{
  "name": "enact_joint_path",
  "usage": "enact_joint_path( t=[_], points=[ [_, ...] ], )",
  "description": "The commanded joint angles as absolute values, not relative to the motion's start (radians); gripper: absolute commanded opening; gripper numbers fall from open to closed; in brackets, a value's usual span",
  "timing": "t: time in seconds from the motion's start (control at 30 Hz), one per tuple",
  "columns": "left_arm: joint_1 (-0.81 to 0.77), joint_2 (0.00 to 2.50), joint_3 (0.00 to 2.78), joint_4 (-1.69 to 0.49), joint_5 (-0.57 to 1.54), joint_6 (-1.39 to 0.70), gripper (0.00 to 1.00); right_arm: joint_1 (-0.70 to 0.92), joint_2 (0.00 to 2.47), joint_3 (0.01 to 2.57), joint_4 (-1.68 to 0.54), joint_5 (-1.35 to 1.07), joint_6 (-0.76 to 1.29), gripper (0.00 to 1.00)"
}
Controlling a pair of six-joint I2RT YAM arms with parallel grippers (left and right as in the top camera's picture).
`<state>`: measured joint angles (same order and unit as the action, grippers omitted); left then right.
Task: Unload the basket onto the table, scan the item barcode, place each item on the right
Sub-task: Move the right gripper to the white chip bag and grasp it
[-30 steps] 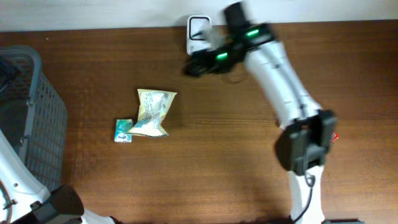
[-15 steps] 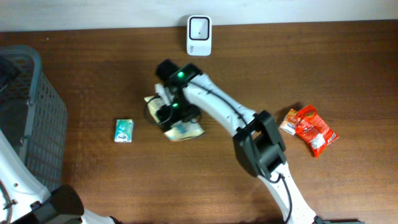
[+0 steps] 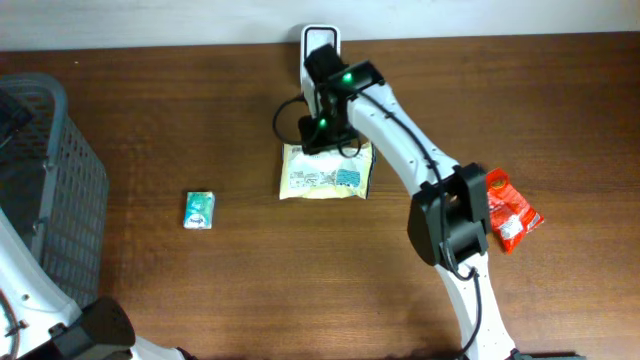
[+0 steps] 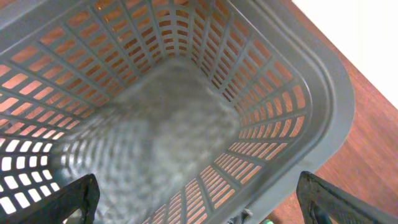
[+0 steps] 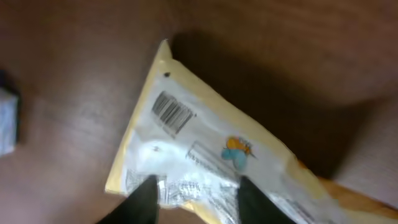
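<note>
My right jaws are closing on the top edge of the yellow packet (image 3: 325, 172). In my right wrist view both fingers (image 5: 144, 198) hover over its crinkled film. The right gripper (image 5: 196, 199) shows only as two blurred tips at the bottom of that view. The packet lies below my right jaws and throws a dark shadow on the wooden table (image 3: 150, 120). Its printed back faces my wrist camera, and the barcode (image 5: 172, 112) sits near the upper left corner of the packet.

From overhead, the packet lies just in front of the white scanner (image 3: 320, 40) at the table's far edge. My right arm crosses over the scanner and hides part of it.

My left jaws are released, spread wide. The left gripper (image 4: 199, 208) hangs over the grey basket (image 4: 323, 93) with nothing between its tips.

A small green packet (image 3: 200, 209) lies well to the left of the yellow one. A red packet (image 3: 512, 215) lies off to the right.
</note>
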<state>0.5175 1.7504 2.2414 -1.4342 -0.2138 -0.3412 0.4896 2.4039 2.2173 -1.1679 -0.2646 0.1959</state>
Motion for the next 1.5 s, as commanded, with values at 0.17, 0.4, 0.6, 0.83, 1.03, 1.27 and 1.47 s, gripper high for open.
enact_joint_path(
  t=[0.17,0.4,0.6,0.83,1.03,1.27,1.47],
  points=[
    [0.52,1.748,2.252,-1.435,-0.214,-0.351,0.99,0.518,2.405,2.002,-1.017,-0.172,0.376,0.3],
    [0.52,1.748,2.252,-1.435,-0.214,-0.351,0.99,0.514,2.399,2.012,-1.095,-0.216,0.268,0.39],
    [0.52,1.748,2.252,-1.435,-0.214,-0.351,0.99,0.402,2.254,2.323,-1.397,-0.289,0.233,0.49],
    [0.52,1.748,2.252,-1.435,-0.214,-0.351,0.99,0.136,2.166,2.238,-1.662,-0.366,0.194,0.86],
    [0.52,1.748,2.252,-1.435,-0.214,-0.351,0.99,0.204,2.166,1.785,-1.244,-0.655,0.221,0.99],
    [0.52,1.748,2.252,-1.435,-0.214,-0.351,0.99,0.35,2.166,1.507,-0.8,-0.627,0.529,0.99],
    [0.52,1.748,2.252,-1.435,-0.214,-0.351,0.99,0.365,2.166,1.287,-0.444,-0.572,0.715,0.41]
  ],
)
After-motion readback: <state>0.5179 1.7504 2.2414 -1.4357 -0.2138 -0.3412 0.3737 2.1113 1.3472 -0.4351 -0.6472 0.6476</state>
